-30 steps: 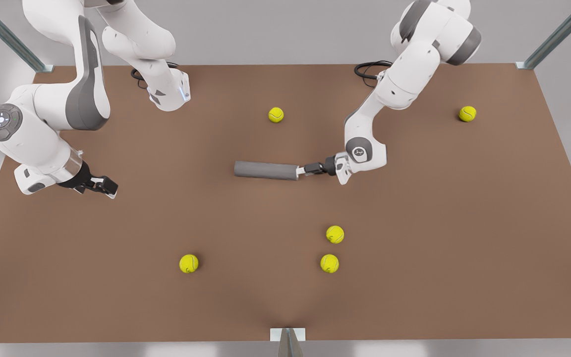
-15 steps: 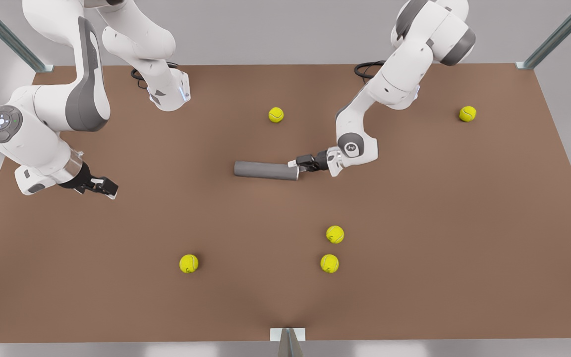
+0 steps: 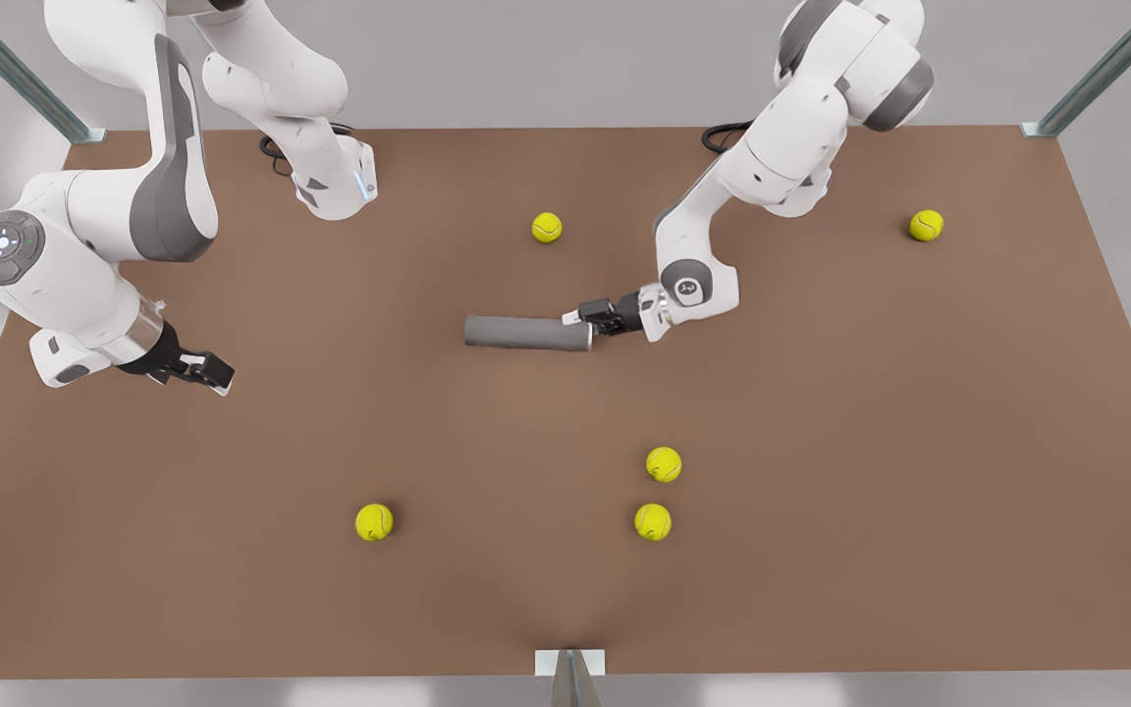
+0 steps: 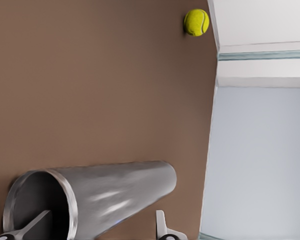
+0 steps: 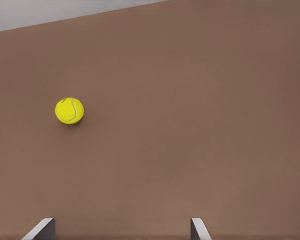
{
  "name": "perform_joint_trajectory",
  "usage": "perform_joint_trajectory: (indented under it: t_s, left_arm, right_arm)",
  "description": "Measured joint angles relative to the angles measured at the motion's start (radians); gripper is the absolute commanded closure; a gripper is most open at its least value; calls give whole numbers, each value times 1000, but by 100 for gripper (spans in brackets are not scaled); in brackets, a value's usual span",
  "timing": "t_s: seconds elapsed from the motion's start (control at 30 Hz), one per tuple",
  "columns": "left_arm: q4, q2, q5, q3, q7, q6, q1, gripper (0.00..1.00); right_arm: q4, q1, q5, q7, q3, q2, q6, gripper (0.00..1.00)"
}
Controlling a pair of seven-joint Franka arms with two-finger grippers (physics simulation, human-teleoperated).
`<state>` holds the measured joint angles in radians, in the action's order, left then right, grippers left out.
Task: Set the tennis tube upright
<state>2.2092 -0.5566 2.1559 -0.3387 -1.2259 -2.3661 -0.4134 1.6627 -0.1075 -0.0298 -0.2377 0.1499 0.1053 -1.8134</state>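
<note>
The tennis tube (image 3: 526, 332) lies on its side in the middle of the brown table, a plain grey cylinder with its open, silvery-rimmed end toward the front view's right. My left gripper (image 3: 585, 318) is at that end. In the left wrist view the tube (image 4: 110, 192) is close up. The left gripper (image 4: 100, 218) is open and straddles the tube wall, one finger inside the mouth and the other outside. My right gripper (image 3: 215, 372) waits open above the table at the front view's left, far from the tube, and shows open in its own wrist view (image 5: 121, 223).
Several yellow tennis balls lie loose on the table (image 3: 821, 412): one behind the tube (image 3: 547, 227), one at the far right (image 3: 926, 225), two in front (image 3: 664, 463) (image 3: 653, 521), another front left (image 3: 374, 521). Metal frame posts stand at the table corners.
The left gripper has moved toward the front view's left, from just off the tube's end to over its rim. The tube has hardly shifted. The right arm has stayed still.
</note>
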Motion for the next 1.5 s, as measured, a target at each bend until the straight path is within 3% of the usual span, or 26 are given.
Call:
perform_joint_trajectory:
  t_s: [0.43, 1.2, 1.3, 1.5]
  left_arm:
    - [6, 9, 61, 0, -30, 102, 6, 0]
    - [-3, 16, 147, -22, -42, 120, -18, 1]
    - [-2, 22, 155, -23, -40, 126, -16, 37]
    - [-2, 21, 162, -22, -35, 129, -16, 66]
  right_arm:
    - [-1, -1, 0, -1, 0, 1, 0, 0]
    - [-1, 0, 1, -4, -1, 11, 0, 0]
    - [-5, 0, 1, -5, -1, 16, 0, 0]
    - [-95, 1, -1, 22, -1, 14, 44, 0]
